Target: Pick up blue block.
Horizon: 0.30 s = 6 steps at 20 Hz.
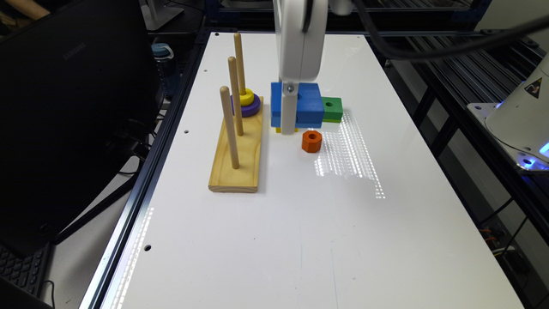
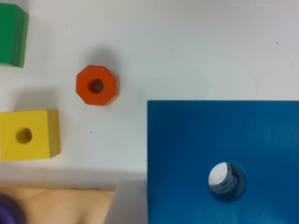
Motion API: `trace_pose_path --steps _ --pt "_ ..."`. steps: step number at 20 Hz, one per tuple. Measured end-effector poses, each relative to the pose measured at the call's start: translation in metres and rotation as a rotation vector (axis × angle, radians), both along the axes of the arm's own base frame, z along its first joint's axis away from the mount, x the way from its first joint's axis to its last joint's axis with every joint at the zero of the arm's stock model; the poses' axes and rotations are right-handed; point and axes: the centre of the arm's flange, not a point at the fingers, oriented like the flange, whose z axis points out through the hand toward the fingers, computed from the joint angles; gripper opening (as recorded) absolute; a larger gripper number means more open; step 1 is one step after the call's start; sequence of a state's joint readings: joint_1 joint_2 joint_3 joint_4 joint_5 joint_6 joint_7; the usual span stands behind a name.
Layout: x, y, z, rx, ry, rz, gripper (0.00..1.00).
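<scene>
The blue block (image 1: 306, 105) is up off the white desk (image 1: 300, 223), clamped between the jaws of the gripper (image 1: 289, 124); in the wrist view it sits close under the camera, above the desk surface. From it, the orange hexagonal nut (image 1: 312, 141) lies at five o'clock, the green block (image 1: 332, 108) at three, the wooden peg base (image 1: 238, 150) at eight.

Blue block (image 2: 224, 140) bright blue; nut (image 2: 96, 85) orange; table (image 1: 300, 223) white.
</scene>
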State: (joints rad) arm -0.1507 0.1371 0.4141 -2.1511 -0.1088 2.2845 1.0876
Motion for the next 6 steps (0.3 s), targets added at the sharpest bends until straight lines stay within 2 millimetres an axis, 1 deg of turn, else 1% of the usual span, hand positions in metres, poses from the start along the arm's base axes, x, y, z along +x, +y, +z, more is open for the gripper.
trace_pose_path --steps 2,6 --pt "-0.0007 -0.0004 0.0034 0.0 -0.001 0.001 0.0" --pt "-0.0006 -0.0009 0.0032 0.0 0.0 0.001 0.0"
